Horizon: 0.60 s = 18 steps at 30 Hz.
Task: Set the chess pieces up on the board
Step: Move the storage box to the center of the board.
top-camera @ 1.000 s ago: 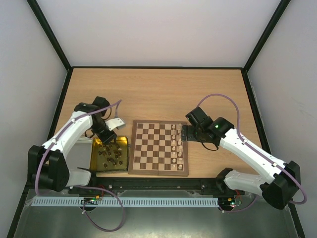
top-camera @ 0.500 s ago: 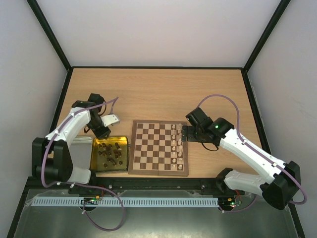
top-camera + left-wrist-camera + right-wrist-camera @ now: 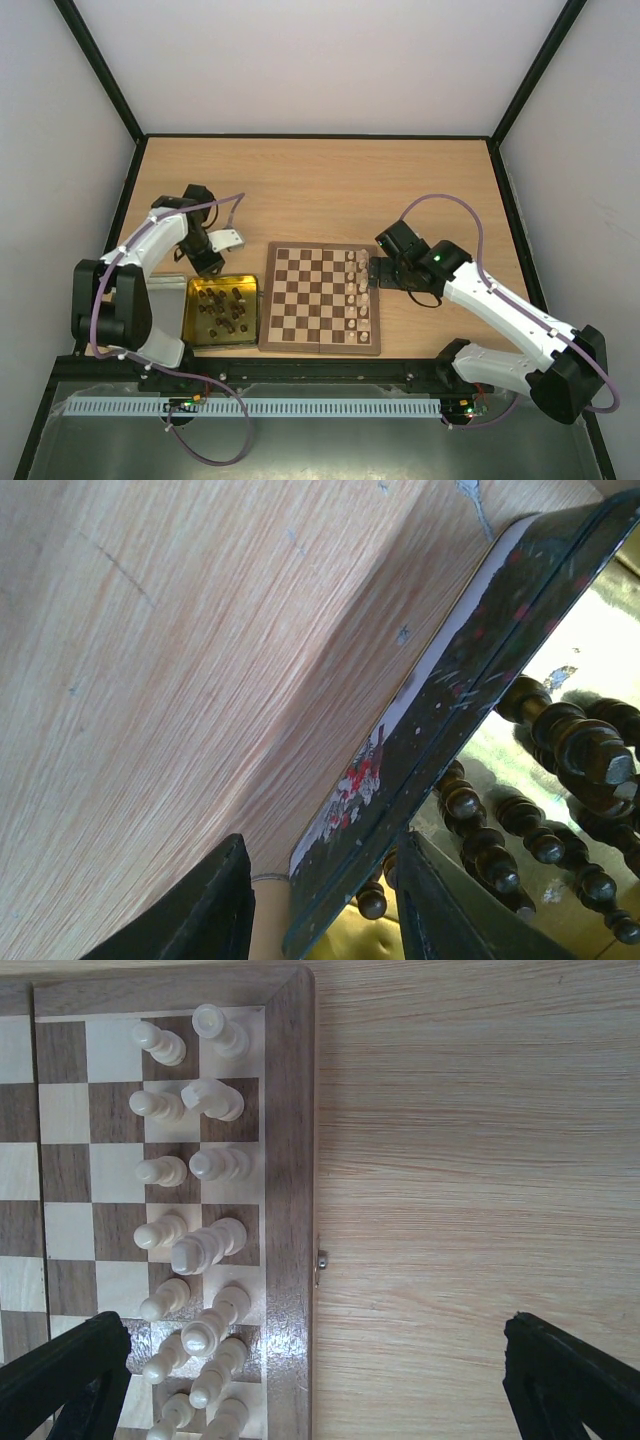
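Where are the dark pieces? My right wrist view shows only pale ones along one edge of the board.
Observer: The dark pieces are in a yellow tray left of the board.
Operator: Is the left claw holding one?
Observer: No. The left claw is open, straddling the tray's wall.
Operator: Any dark ones on the board?
Observer: None; the squares on its left side are bare.

Cream pieces (image 3: pixel 357 285) upright on board (image 3: pixel 300 300)
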### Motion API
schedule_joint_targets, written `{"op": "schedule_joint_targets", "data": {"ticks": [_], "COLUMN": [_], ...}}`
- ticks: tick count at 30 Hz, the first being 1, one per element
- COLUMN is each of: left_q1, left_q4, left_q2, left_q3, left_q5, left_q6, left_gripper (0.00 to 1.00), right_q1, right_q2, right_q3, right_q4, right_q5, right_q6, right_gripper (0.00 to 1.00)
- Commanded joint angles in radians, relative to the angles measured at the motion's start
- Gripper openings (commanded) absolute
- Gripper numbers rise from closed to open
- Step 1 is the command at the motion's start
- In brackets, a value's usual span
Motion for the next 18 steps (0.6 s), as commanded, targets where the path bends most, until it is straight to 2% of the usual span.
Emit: {"op": "schedule_joint_targets", "data": {"ticks": [1,18], "left_q1": [0.006,-0.025], "left_q4": [-0.044,0.047], "left_q2": [0.033,0.126], "left_q3": [0.016,-0.023], "left_q5": [0.009,-0.040], "left_q6": [0.030,0.005], "left_gripper": [0.40,0.36], "right_q1": [0.005,0.005], "right_q2": [-0.018,-0.031], "right_q3": [-0.010,-0.032], "right_q4": [-0.016,-0.015], "right_q5": [0.025,0.029], "right_q6": [0.012,0.020], "right_gripper": [0.97,0.97]}}
